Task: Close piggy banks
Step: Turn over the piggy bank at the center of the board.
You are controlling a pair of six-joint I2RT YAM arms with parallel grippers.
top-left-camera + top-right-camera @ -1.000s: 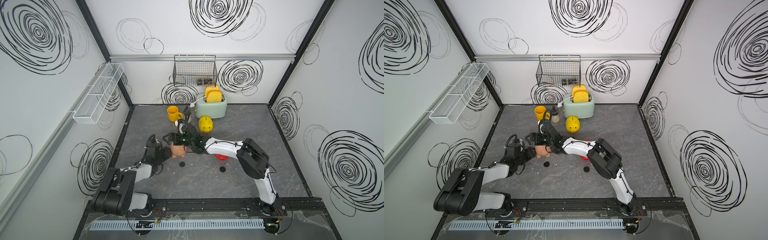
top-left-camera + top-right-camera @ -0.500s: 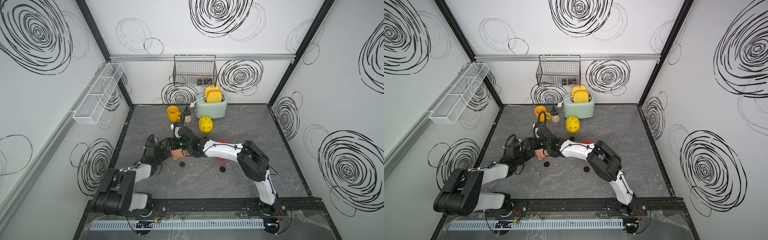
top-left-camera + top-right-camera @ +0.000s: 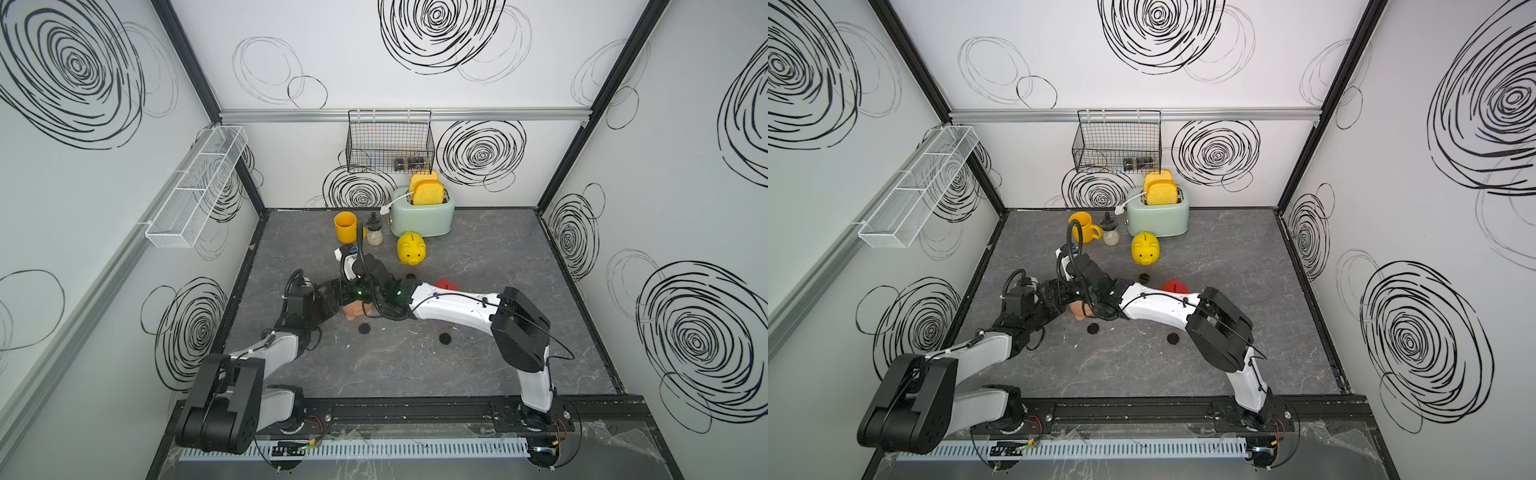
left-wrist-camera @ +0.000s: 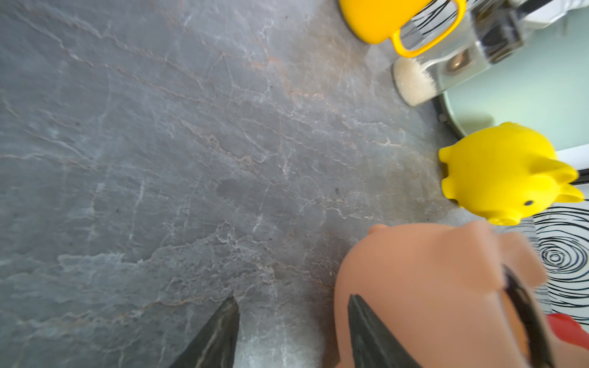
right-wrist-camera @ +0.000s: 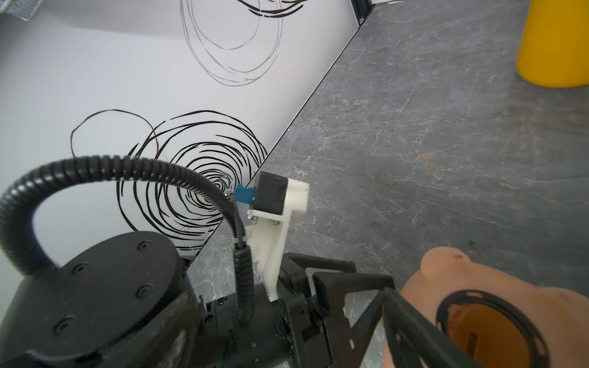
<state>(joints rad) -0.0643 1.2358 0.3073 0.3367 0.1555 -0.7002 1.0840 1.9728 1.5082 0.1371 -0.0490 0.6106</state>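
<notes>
The pale pink piggy bank [image 3: 356, 311] [image 3: 1077, 309] lies on its side between the two arms, and its open round belly hole [image 5: 487, 337] shows in the right wrist view. My left gripper [image 4: 292, 298] [image 3: 334, 297] is open: only table shows between its fingers, and one finger [image 4: 373, 331] rests against the pink pig [image 4: 430, 280]. My right gripper [image 3: 356, 296] hovers just over the pig, wide open; its fingers show at the bottom of its own wrist view. The yellow piggy bank [image 3: 411, 249] [image 4: 500, 175] stands upright further back. The red piggy bank [image 3: 446, 284] [image 3: 1174, 286] is half hidden behind my right forearm.
Three small black round plugs lie on the table: one [image 3: 364, 328] in front of the pink pig, one [image 3: 444, 338] to its right, one [image 3: 411, 275] near the yellow pig. At the back stand a yellow mug [image 3: 345, 226], a small jar [image 3: 374, 232] and a green toaster [image 3: 422, 216].
My right arm has moved slightly left and toward the front, keeping its gripper close over the pink pig and the left gripper. The left arm has shifted a little and the pink pig has turned; the other pigs have stayed put.
</notes>
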